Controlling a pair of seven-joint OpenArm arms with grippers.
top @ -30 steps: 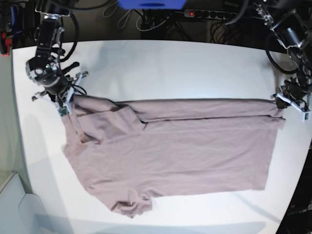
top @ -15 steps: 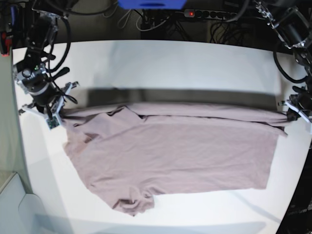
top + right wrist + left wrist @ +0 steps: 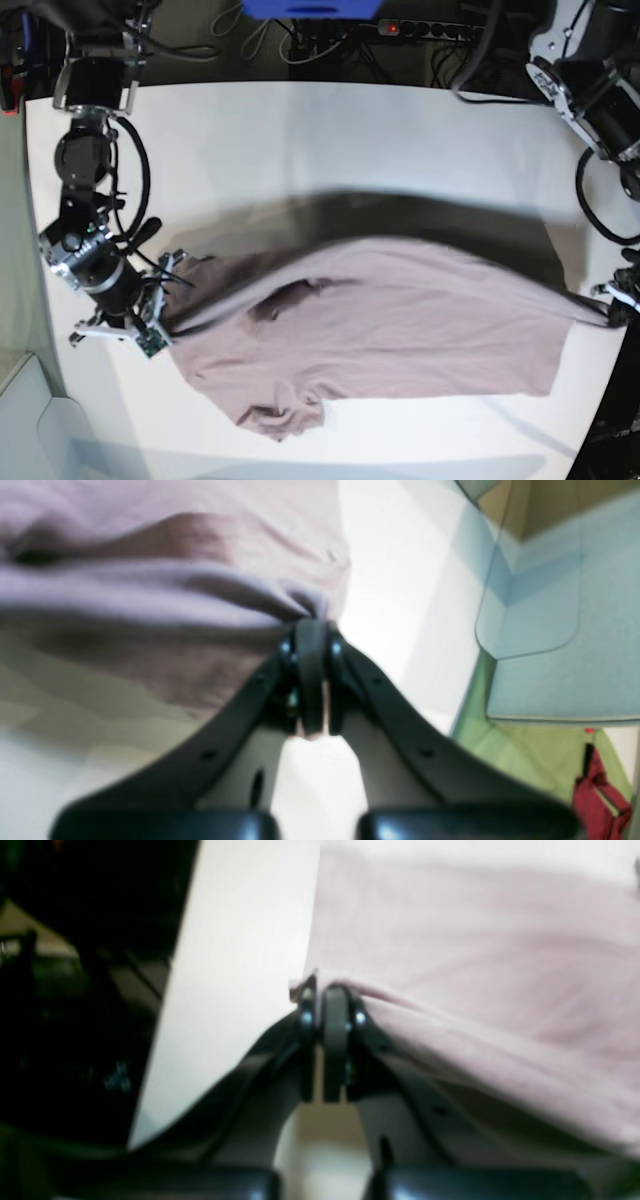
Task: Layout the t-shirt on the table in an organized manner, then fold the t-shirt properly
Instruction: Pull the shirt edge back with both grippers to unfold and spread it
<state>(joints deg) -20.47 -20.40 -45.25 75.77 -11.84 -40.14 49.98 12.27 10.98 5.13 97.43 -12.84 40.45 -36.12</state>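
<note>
You are in the laying-out part of the task, and the folding is not started. The t-shirt (image 3: 390,320) hangs stretched between your two arms over the table (image 3: 330,140). Its far edge is lifted and throws a wide dark shadow on the white top, while the near part, with one crumpled sleeve at the front, rests on the surface.

Your left gripper (image 3: 325,995) is closed tight on a corner of the cloth, near the table's side edge. Your right gripper (image 3: 310,630) is also closed, and it pinches a bunched fold of the shirt at the opposite end. Both wrist views are blurred, so I cannot tell exactly which seam each one holds.

In my judgement, what is left is most of the work: put the shirt down flat, smooth the bunched sleeve and the wrinkles near the right gripper, then make the folds.

Around the table there are cables and a power strip (image 3: 420,28) behind the far edge, well apart from the shirt. Beside the table, in the right wrist view, stands a pale blue surface (image 3: 565,630). Nothing lies on the table in the way; the risk is only that the cloth falls again in wrinkles.
</note>
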